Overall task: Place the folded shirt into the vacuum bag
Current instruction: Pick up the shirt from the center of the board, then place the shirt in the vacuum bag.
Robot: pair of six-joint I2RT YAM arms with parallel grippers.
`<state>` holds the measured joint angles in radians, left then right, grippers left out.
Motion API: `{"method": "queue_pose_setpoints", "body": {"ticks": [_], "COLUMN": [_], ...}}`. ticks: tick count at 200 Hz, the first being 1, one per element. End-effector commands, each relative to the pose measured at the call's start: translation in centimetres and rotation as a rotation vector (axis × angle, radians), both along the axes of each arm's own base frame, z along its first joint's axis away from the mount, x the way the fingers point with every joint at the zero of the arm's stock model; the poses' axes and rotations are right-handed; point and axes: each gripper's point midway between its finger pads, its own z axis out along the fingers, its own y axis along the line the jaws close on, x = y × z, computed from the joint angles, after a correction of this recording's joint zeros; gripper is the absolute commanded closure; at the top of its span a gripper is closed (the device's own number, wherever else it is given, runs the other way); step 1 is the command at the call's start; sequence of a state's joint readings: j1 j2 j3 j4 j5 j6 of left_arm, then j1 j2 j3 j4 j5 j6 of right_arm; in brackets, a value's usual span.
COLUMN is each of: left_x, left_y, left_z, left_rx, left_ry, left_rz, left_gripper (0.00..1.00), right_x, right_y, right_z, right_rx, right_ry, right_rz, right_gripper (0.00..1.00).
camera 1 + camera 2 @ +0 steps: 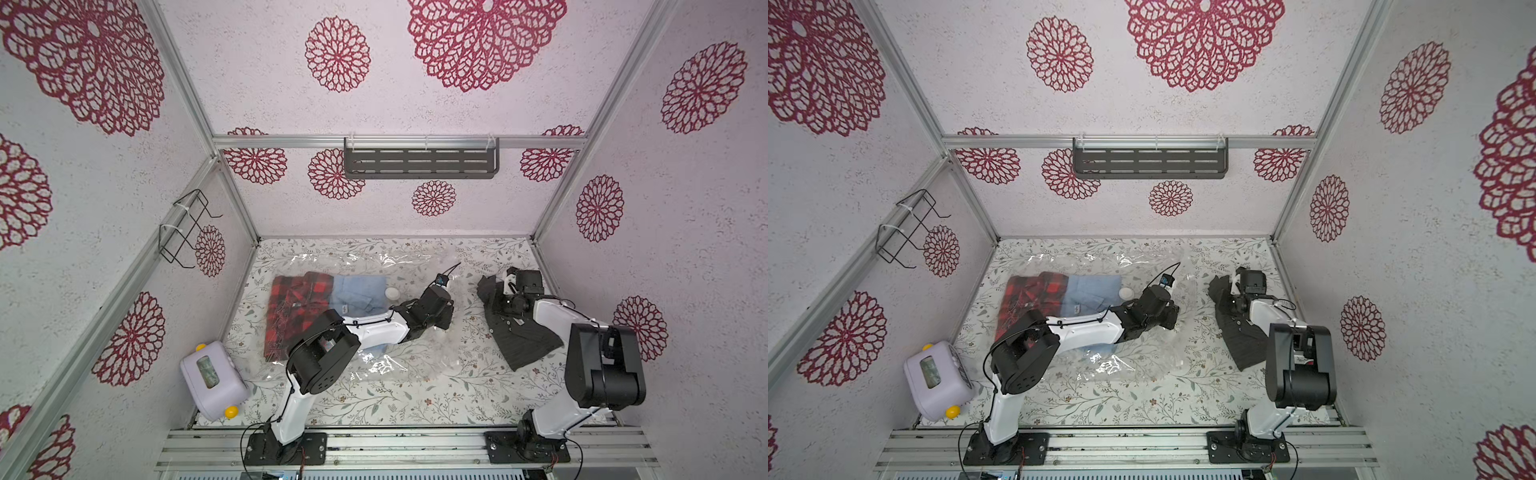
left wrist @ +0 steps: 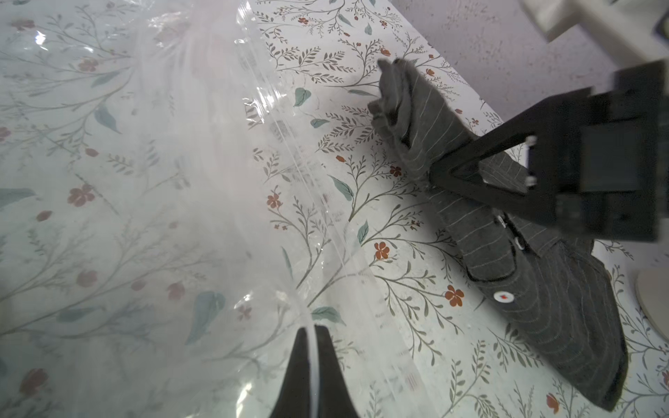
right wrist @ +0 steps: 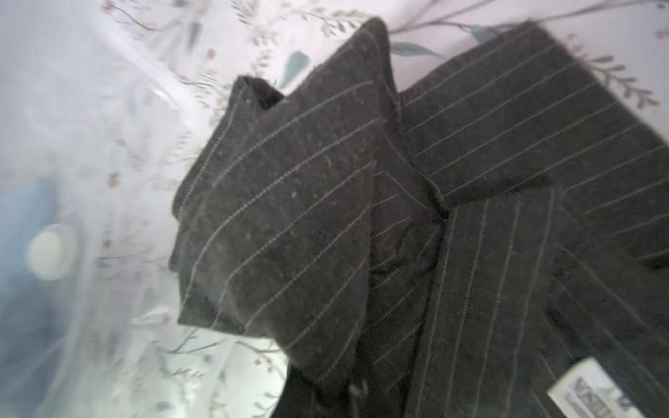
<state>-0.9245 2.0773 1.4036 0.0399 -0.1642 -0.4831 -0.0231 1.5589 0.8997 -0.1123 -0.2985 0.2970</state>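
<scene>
The vacuum bag (image 1: 374, 259) (image 1: 1100, 259) lies as clear crinkly plastic across the middle of the flowered table, with its white valve disc (image 1: 392, 293) showing. My left gripper (image 1: 445, 323) (image 2: 314, 327) is shut on the bag's film near the zip-seal edge (image 2: 300, 163), which faces right. The folded shirt (image 1: 524, 338) (image 1: 1246, 338) (image 2: 543, 289) (image 3: 470, 217), dark grey with thin pinstripes, lies outside the bag to its right. My right gripper (image 1: 505, 291) (image 2: 447, 177) is shut on its collar end, and the cloth bunches up there.
A red plaid shirt (image 1: 291, 307) and a light blue shirt (image 1: 357, 293) lie inside the bag's left part. A lilac box with yellow knobs (image 1: 212, 384) stands at the front left. A wire rack (image 1: 187, 228) hangs on the left wall and a grey shelf (image 1: 419, 160) on the back wall.
</scene>
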Motion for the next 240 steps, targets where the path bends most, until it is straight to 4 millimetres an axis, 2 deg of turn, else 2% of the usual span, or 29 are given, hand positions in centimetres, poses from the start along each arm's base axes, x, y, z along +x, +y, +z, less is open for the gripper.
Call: {"method": "queue_pose_setpoints", "body": {"ticks": [1, 38, 70, 96, 116, 140, 141, 144, 163, 187, 201, 233, 238, 240], "left_x": [0.0, -0.1, -0.5, -1.0, -1.4, -2.0, -2.1, -2.2, -3.1, -4.2, -4.4, -4.4, -4.4, -4.4], "left_y": [-1.0, -0.8, -1.0, -1.0, -1.0, -0.6, -0.5, -0.4, -0.3, -0.6, -0.9, -2.2, -2.3, -2.4], "left_z": [0.9, 0.9, 0.9, 1.3, 2.1, 4.3, 5.3, 6.5, 9.2, 10.7, 10.1, 5.7, 5.7, 4.0], "left_rx": [-0.044, -0.045, -0.054, -0.066, -0.078, -0.1, -0.116, -0.133, -0.178, -0.185, -0.17, -0.112, -0.116, -0.09], "left_ry": [-0.006, -0.005, -0.004, -0.012, -0.027, -0.077, -0.088, -0.104, -0.156, -0.202, -0.2, -0.142, -0.139, -0.123], "left_rz": [-0.007, -0.004, -0.001, 0.001, 0.009, 0.043, 0.044, 0.047, 0.059, 0.047, 0.029, -0.003, -0.004, -0.006], "left_gripper": [1.0, 1.0, 1.0, 1.0, 1.0, 1.0, 1.0, 1.0, 1.0, 1.0, 1.0, 1.0, 1.0, 1.0], "right_x": [0.9, 0.7, 0.6, 0.7, 0.8, 1.0, 1.0, 1.0, 1.1, 1.7, 2.2, 3.9, 4.0, 4.0], "right_y": [3.2, 5.5, 7.8, 9.5, 10.5, 10.8, 10.7, 10.7, 10.9, 11.1, 11.2, 11.2, 11.2, 11.1], "right_z": [5.4, 8.0, 8.1, 6.5, 4.4, 1.4, 1.3, 0.9, -0.9, -2.2, -2.8, -3.1, -3.2, -3.1], "right_rx": [0.179, 0.242, 0.258, 0.276, 0.282, 0.276, 0.275, 0.272, 0.27, 0.264, 0.256, 0.23, 0.224, 0.223], "right_ry": [-0.156, -0.206, -0.198, -0.162, -0.107, -0.039, -0.036, -0.028, 0.008, 0.038, 0.052, 0.069, 0.073, 0.072], "right_rz": [0.078, 0.131, 0.178, 0.204, 0.218, 0.206, 0.205, 0.203, 0.198, 0.195, 0.194, 0.191, 0.191, 0.192], "right_gripper": [1.0, 1.0, 1.0, 1.0, 1.0, 1.0, 1.0, 1.0, 1.0, 1.0, 1.0, 1.0, 1.0, 1.0]}}
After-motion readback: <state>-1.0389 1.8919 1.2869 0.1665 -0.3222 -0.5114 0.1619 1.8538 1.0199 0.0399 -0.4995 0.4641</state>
